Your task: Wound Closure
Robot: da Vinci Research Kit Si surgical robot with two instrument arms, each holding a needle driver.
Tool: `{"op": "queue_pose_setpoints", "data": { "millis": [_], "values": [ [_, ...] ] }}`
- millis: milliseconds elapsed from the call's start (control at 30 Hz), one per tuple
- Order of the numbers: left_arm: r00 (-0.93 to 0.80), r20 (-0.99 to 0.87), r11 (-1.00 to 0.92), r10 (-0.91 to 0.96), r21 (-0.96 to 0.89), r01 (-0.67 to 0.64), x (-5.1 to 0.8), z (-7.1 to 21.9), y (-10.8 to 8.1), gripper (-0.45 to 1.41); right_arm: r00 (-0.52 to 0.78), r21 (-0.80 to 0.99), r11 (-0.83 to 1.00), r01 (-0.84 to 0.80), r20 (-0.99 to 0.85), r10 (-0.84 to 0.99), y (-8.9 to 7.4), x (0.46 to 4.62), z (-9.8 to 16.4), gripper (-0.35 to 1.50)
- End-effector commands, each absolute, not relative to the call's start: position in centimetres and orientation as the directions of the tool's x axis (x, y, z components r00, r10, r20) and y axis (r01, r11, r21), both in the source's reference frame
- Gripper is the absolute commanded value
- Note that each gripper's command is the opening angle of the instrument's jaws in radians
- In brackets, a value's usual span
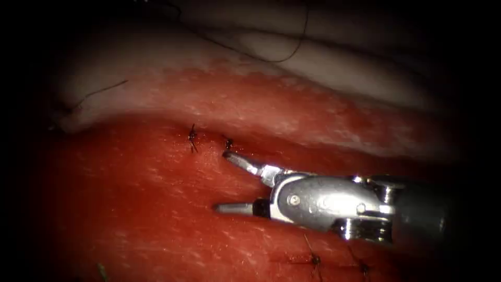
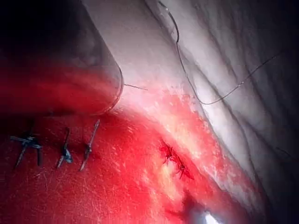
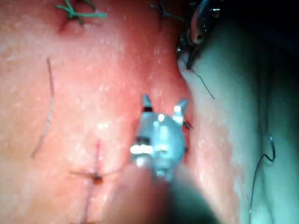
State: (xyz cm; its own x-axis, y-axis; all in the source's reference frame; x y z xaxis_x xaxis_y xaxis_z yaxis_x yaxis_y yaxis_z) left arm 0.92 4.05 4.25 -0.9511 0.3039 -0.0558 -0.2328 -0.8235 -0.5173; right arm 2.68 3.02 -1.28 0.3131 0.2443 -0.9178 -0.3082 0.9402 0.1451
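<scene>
Cut [image 1: 209,137] just beyond open right fingers [image 1: 237,159]

We saw no walls, floor, furniture or windows. Around the lit middle of the endoscope view there was a dark border [image 1: 21,156], nearly black at the edges. The light fell strongly on the centre and became weak toward the sides. Behind the red area lay a pale, folded surface [image 1: 334,57], in dim light; what it was, we could not tell.
</scene>
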Motion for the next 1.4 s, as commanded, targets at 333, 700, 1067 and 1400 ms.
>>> {"op": "queue_pose_setpoints", "data": {
  "millis": [333, 700, 1067, 1400],
  "values": [
    [-0.905, -0.178, -0.871, 0.386, -0.393, -0.294, 0.77, 3.2, 4.5, 0.79, 0.308, 0.142, 0.94, -0.309, -0.921, 0.24, 3.0, 2.76, -1.3, 1.31],
    [-0.728, -0.458, -0.844, 0.509, -0.432, -0.318, 0.03, 2.7, 4.9, 0.79, 0.31, 0.148, 0.94, -0.307, -0.918, 0.246, 3.0, 2.75, -1.3, 1.31],
    [-0.96, -0.247, -0.991, -0.133, 0.043, 0.126, 0.15, 3.4, 5.1, 0.68, 0.313, 0.148, 0.94, -0.307, -0.917, 0.247, 3.0, 2.77, -1.3, 1.31],
    [-0.874, 0.091, -0.878, -0.477, 0.003, 0.479, 0.07, 4.1, 4.6, 0.46, 0.314, 0.145, 0.939, -0.311, -0.917, 0.245, 3.0, 2.81, -1.2, 1.31]
  ]
}}
